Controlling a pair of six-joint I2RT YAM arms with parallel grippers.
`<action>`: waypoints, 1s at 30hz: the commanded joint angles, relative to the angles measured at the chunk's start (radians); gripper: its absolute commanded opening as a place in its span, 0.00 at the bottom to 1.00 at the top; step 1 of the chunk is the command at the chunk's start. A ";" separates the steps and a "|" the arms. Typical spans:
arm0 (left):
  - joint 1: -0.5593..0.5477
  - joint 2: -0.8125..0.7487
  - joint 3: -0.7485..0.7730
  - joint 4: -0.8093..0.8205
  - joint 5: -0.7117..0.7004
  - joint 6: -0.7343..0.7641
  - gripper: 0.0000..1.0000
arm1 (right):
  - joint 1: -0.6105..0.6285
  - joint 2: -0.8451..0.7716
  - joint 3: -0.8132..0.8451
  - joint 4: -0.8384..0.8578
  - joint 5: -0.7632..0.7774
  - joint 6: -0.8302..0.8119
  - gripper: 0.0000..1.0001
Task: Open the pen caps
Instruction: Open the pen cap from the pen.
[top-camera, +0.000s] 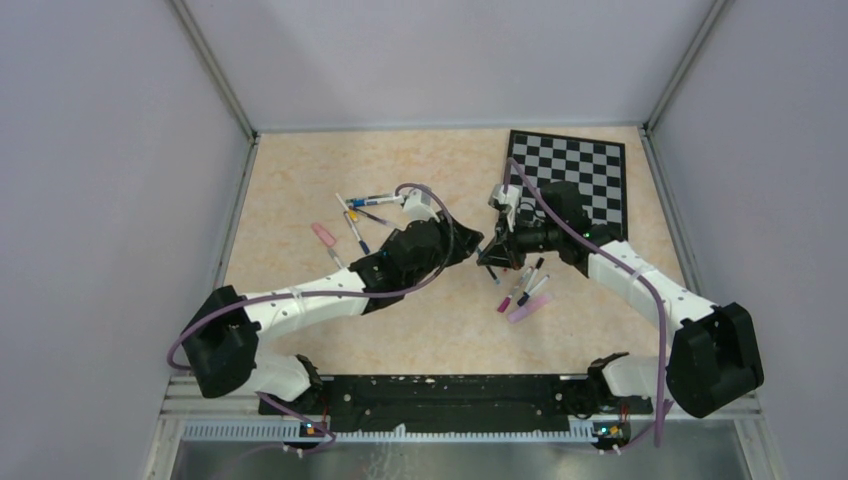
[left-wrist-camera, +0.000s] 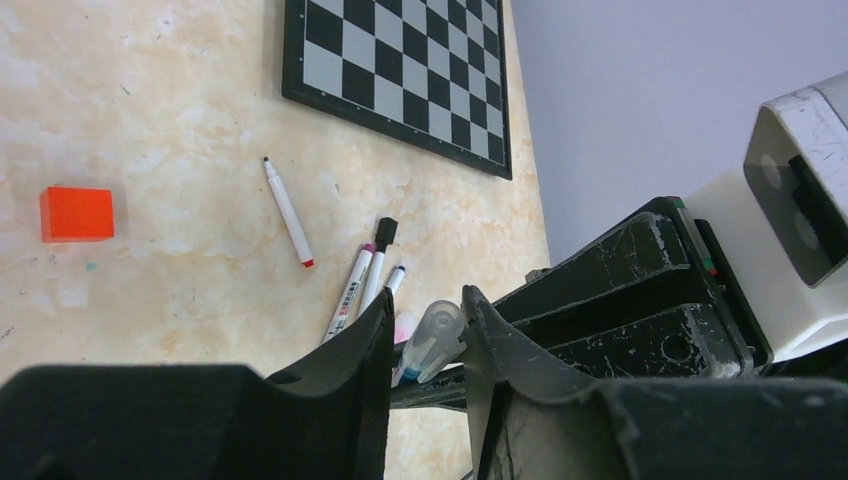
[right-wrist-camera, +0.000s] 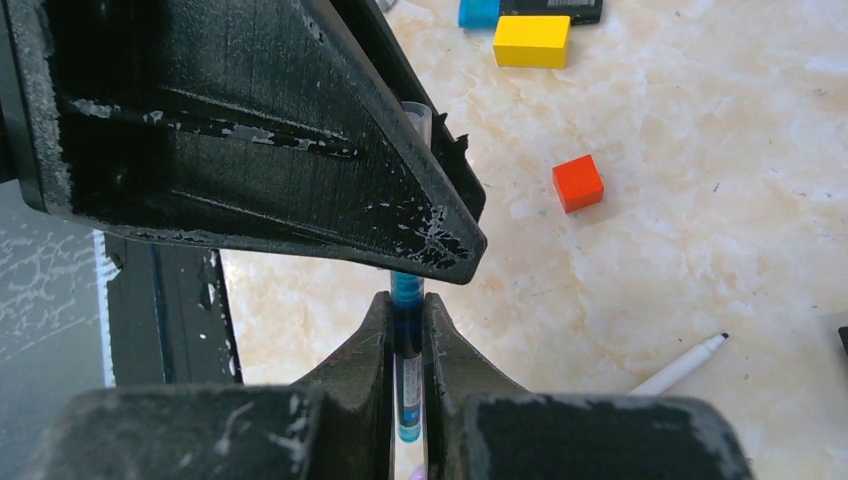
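Translucent plastic on the cap (left-wrist-camera: 437, 330) in hand: short, round, tube-shaped, glossy. Sits between left jaws, which stand partly open, close to one pad with a sliver of gap at the other; firm contact not confirmed. Belongs to a slim pen (right-wrist-camera: 407, 310) with a blue collar, pinched tight in right jaws, fully closed on the barrel, apparently clear of the counter (left-wrist-camera: 150, 100).

Judged step: taking hold of the cap before pull-off. Calls next for full closure on the cap, then a straight pull along the barrel against a steady right grip; smooth plastic liable to slip.

Elsewhere on marbled beige counter: thin white pens (left-wrist-camera: 290, 215) lying loose, matt orange-red cube (left-wrist-camera: 77, 213), rigid black-and-white chessboard (left-wrist-camera: 400, 70). Black finish on both jaws worn and chipped.
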 joint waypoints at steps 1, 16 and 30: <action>-0.005 0.007 0.049 -0.018 -0.016 -0.014 0.34 | 0.020 -0.005 0.041 0.042 0.040 0.005 0.00; 0.029 -0.075 0.028 0.023 -0.163 -0.005 0.00 | 0.040 -0.023 -0.005 0.022 0.056 -0.068 0.00; 0.309 -0.236 0.011 0.084 -0.127 -0.025 0.00 | 0.048 -0.021 -0.063 0.029 0.110 -0.093 0.00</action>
